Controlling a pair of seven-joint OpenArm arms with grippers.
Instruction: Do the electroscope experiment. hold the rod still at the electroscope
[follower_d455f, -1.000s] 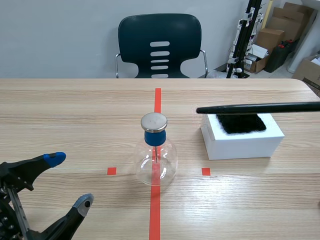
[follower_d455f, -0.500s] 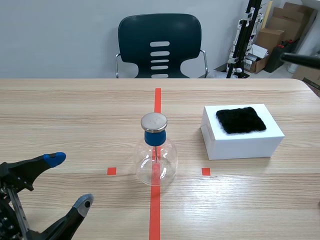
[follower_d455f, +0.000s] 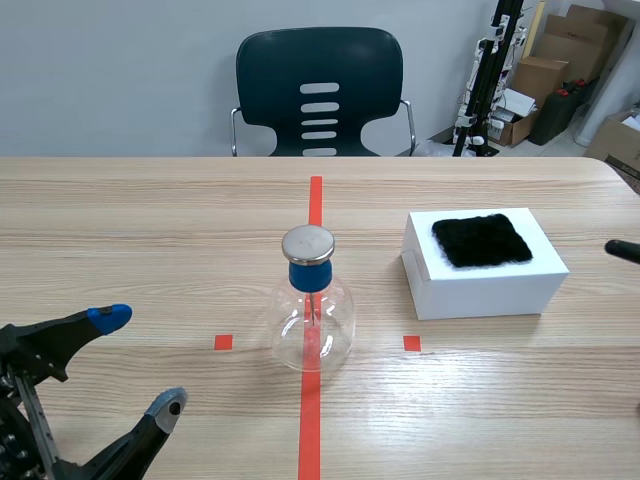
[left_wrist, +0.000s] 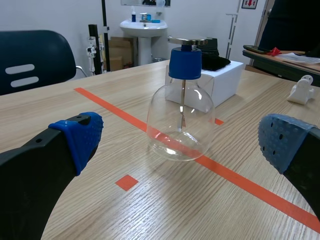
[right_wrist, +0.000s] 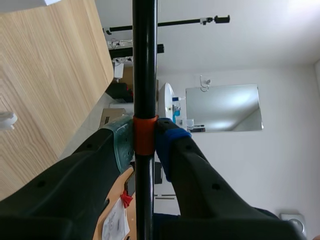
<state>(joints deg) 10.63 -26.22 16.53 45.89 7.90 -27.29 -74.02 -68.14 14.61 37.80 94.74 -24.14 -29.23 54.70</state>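
At the left, the left pincer is seen released, its blue and grey pads spread wide, low over the pale wooden tabletop. Nothing is held by it. Ahead of it, at the middle, the electroscope, a clear glass flask with a blue stopper and a round metal cap, stands upright on the orange-red tape line. This arm is judged best left where it is, so that the flask is not nudged.

To the right, a white rectangular box topped with a black fur pad sits apart from the flask. Farther right, only the tip of the long black rod shows at the edge of the scene view, beyond the box and well apart from the metal cap. In the right wrist view the rod is grasped by the right pincer, clenched on an orange-red band around the shaft, one pad on each side.

The hold at the electroscope is therefore judged not yet reached. The rod should be carried across clear of the box and the fur, then slowed well before the cap. Its tip should be set just beside or just above the metal cap. A knock must be avoided, since the light flask could be tipped. The clench on the band should be kept firm, because any wrist tremor would be magnified along so long a rod. Once placed, the arm should be kept motionless so that the stem inside the glass can be read.
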